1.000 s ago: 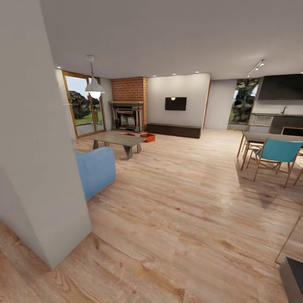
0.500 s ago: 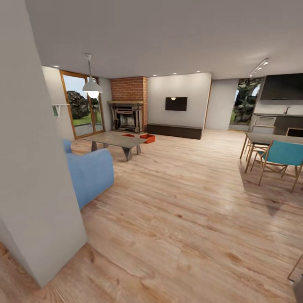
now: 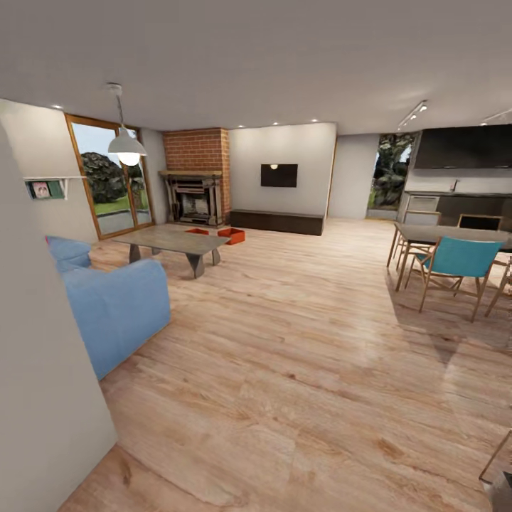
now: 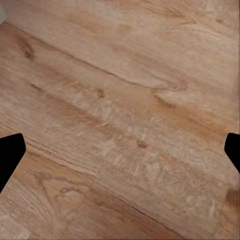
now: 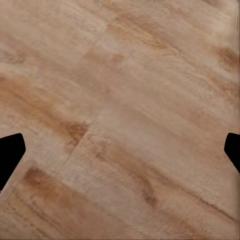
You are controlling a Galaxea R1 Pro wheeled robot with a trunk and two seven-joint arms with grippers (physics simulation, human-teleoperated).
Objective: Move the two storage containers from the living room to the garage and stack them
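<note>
Red-orange against the brick fireplace (image 3: 193,171): I see the two storage containers (image 3: 231,235) on the wood-plank flooring (image 3: 306,341) far ahead and slightly left, just past the coffee table (image 3: 173,242). Both arms hang well short. The left end effector (image 4: 120,152) and right end effector (image 5: 120,152) are spread wide, grasping nothing, over bare planks. I judge neither arm nearer; I drive forward first.

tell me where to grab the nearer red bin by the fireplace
Take the nearer storage container by the thin top rim of one wall, coming from above: it sits upright and open-topped on the wood floor, so a wall edge fits between the jaws. It is too far off to pick the best wall.
</note>
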